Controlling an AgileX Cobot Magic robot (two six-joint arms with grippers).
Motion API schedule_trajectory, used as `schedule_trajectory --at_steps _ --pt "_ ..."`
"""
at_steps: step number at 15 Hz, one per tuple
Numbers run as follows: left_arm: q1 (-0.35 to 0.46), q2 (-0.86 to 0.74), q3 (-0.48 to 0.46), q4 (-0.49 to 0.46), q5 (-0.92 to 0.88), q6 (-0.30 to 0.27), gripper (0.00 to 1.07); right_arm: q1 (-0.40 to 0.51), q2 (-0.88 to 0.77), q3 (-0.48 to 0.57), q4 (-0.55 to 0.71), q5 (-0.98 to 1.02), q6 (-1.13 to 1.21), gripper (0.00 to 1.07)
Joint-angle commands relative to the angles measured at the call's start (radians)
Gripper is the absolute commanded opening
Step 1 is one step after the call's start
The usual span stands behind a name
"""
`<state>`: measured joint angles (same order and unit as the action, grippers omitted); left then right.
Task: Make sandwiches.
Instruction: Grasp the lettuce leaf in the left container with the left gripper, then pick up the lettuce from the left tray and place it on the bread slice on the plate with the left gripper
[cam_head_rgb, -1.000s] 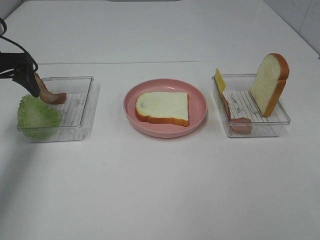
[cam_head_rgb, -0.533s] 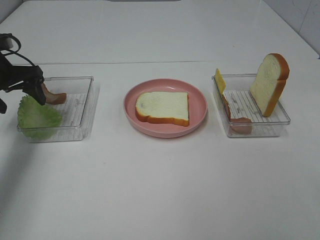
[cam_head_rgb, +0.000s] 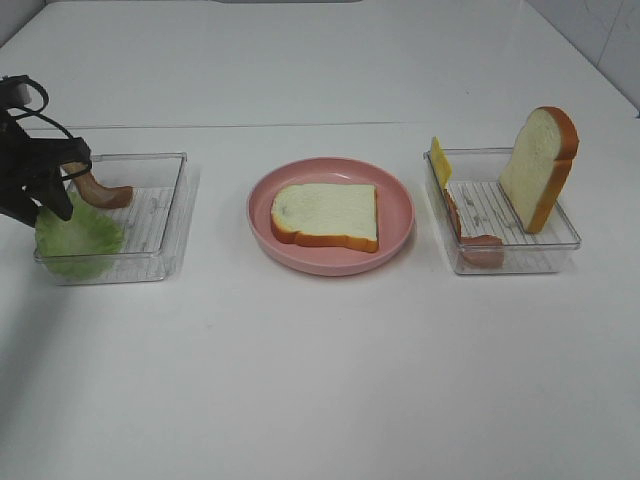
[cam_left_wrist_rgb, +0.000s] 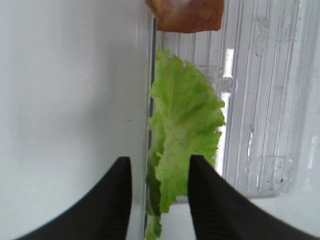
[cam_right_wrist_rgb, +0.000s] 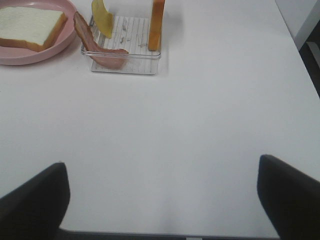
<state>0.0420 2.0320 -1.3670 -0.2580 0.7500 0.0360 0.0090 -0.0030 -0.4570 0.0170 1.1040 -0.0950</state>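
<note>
One white bread slice (cam_head_rgb: 325, 215) lies flat on the pink plate (cam_head_rgb: 404, 210). My left gripper (cam_head_rgb: 45, 195) is closing and hangs over the left edge of the left clear tray (cam_head_rgb: 150, 215), just above the green lettuce (cam_head_rgb: 85, 240). In the left wrist view the lettuce (cam_left_wrist_rgb: 182, 135) lies between the closing fingers (cam_left_wrist_rgb: 107, 200), and a brown bacon strip (cam_left_wrist_rgb: 185, 15) lies beyond it. The right tray (cam_head_rgb: 480, 205) holds a yellow cheese square (cam_head_rgb: 440, 160), a bacon strip (cam_head_rgb: 470, 235) and an upright bread slice (cam_head_rgb: 540, 165). My right gripper (cam_right_wrist_rgb: 160, 200) is wide open over bare table, empty.
A bacon strip (cam_head_rgb: 100, 192) leans in the left tray beside the gripper. The white table spreads in front of the plate and trays. The right wrist view shows the plate (cam_right_wrist_rgb: 62, 45), the right tray (cam_right_wrist_rgb: 127, 62) and the table's edge.
My left gripper has moved down, and now sits over the lettuce. Nothing else moved.
</note>
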Motion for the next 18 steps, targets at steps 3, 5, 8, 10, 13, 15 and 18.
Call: schedule_trajectory --at_steps 3,5,8,10,13,15,18 --pt "-0.003 0.003 -0.003 -0.011 0.009 -0.009 0.00 -0.003 -0.028 0.003 -0.001 -0.005 -0.006 0.99" --pt "-0.005 0.001 -0.003 -0.010 0.009 -0.009 0.00 -0.003 -0.028 0.003 -0.001 -0.005 -0.006 0.99" --pt "-0.005 -0.017 -0.008 -0.021 0.026 -0.013 0.00 -0.003 -0.028 0.003 -0.001 -0.005 -0.006 0.99" --pt "-0.019 -0.047 -0.036 -0.045 0.078 -0.014 0.00 -0.003 -0.028 0.003 -0.001 -0.005 -0.006 0.99" --pt "-0.057 -0.083 -0.085 -0.061 0.120 -0.021 0.00 -0.003 -0.028 0.003 -0.001 -0.005 -0.006 0.99" --pt "-0.110 -0.106 -0.155 -0.078 0.152 -0.051 0.00 -0.003 -0.028 0.003 -0.001 -0.005 -0.006 0.99" --pt "-0.175 -0.106 -0.257 -0.078 0.190 -0.082 0.00 -0.003 -0.028 0.003 -0.001 -0.005 -0.006 0.99"
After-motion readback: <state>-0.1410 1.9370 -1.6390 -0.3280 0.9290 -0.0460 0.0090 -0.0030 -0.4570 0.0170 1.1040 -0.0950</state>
